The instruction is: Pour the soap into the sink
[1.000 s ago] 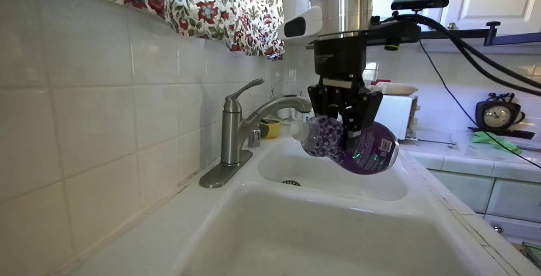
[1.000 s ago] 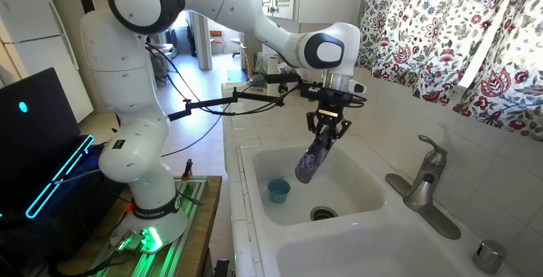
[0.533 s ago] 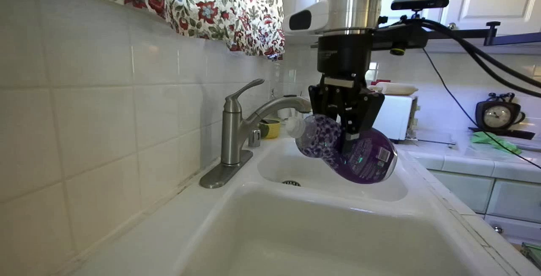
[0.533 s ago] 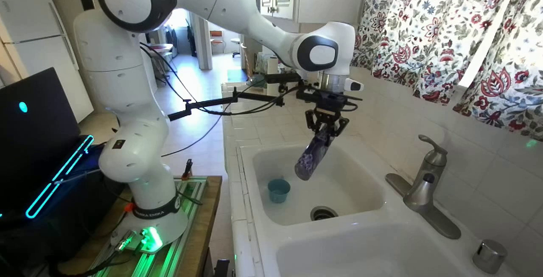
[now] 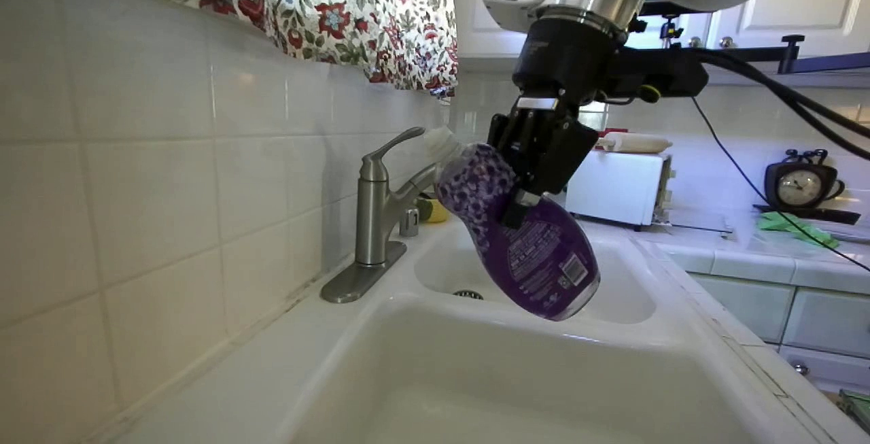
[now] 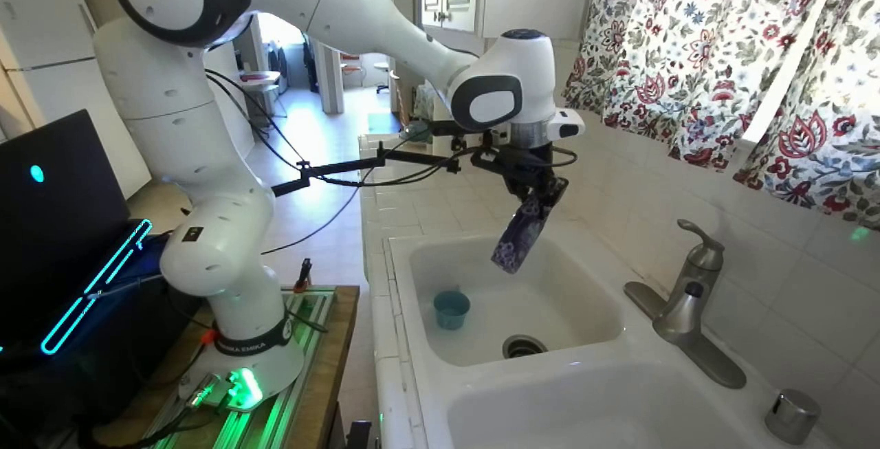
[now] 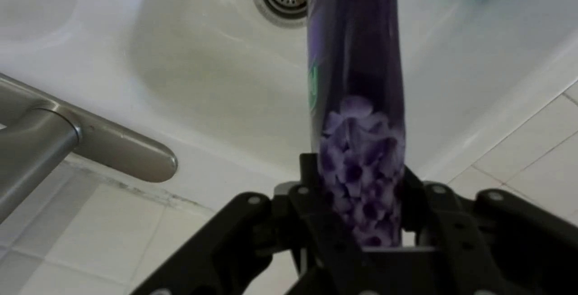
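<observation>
- Soap bottle (image 5: pixel 506 243), one: held tilted above the sink (image 5: pixel 516 383), white cap (image 5: pixel 442 146) raised towards the tiled wall (image 5: pixel 149 226). Purple flowers and a barcode (image 5: pixel 574 269) mark its label (image 5: pixel 537 247); the small print cannot be read. Only an exterior view shows the cap.
- Refrigerator (image 6: pixel 51 102), one, white, in an exterior view only.
- Robot arm (image 6: pixel 196 160), one; the band (image 6: pixel 251 347) round its foot reads "EMIKA", the word before it only partly in sight.
- Curtain (image 6: pixel 674 36) with red and blue flowers, in both exterior views.
- Sink, one, with two basins (image 6: pixel 570 318); the bottle hangs over the one with the drain (image 6: pixel 524 346), clear of its floor.
- Laptop (image 6: pixel 62 201), one, black, a glowing blue logo (image 6: pixel 36 174) on its lid, in an exterior view only.
- Faucet (image 5: pixel 371 219), one, metal, on the sink's wall-side edge; the wrist view shows only part of it.
- Gripper (image 7: pixel 359 175), one, its two fingers (image 7: pixel 309 168) grasping the bottle round the waist, one on each side.
- Clock (image 5: pixel 798 187), one, dark with a pale face, in an exterior view only.
- Cup (image 6: pixel 452 311), one, blue, in the drain's basin near its robot-side edge; in an exterior view and, cropped, the wrist view.
- Drain, one in sight, near the divider between the basins.
</observation>
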Available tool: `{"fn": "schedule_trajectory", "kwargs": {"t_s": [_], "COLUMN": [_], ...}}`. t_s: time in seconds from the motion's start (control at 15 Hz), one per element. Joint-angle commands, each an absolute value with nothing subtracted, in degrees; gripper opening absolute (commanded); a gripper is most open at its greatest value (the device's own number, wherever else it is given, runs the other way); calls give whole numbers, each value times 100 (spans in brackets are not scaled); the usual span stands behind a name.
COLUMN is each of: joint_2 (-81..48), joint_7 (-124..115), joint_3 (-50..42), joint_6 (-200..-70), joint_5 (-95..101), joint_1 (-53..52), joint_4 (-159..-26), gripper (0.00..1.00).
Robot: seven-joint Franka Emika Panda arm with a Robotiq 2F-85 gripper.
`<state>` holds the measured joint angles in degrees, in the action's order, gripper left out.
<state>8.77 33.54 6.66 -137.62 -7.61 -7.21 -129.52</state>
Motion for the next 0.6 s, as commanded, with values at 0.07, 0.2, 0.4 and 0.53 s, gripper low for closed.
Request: {"fn": "schedule_trajectory", "kwargs": {"t_s": [0.07, 0.2, 0.4, 0.53], "joint_2": [1046, 961, 885, 790], "joint_7": [3450, 3613, 3842, 4015], "joint_3": [597, 598, 692, 659], "joint_6": [-15572, -16341, -17283, -17707], "joint_5": [-1563, -1879, -2508, -2969], "joint_1": [-1111, -1376, -1705, -2035], "joint_4": [-13600, -13675, -13676, -13627], "gripper": [15, 15, 15, 15]}}
